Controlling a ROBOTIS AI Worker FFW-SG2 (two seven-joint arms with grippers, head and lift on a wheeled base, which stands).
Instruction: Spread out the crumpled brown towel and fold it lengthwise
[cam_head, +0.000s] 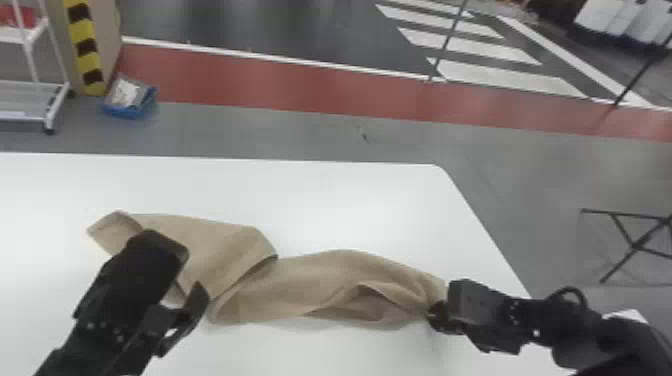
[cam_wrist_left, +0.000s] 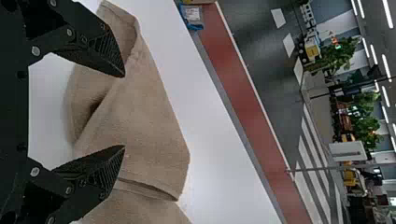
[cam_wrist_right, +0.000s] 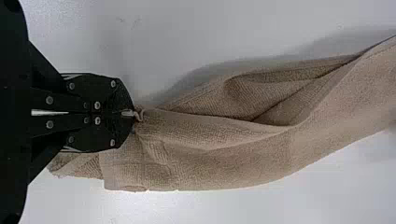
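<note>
Right gripper (cam_wrist_right: 134, 113) pinched the towel (cam_head: 300, 285) at its right end, likely as anchor; left gripper (cam_wrist_left: 124, 111), fingers spread, hung above the left part, probably for grabbing.

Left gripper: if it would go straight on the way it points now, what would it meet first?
Most likely the brown towel, whose folded part lies ahead of the left gripper and its parted fingers. How far below them it lies is unclear.
</note>
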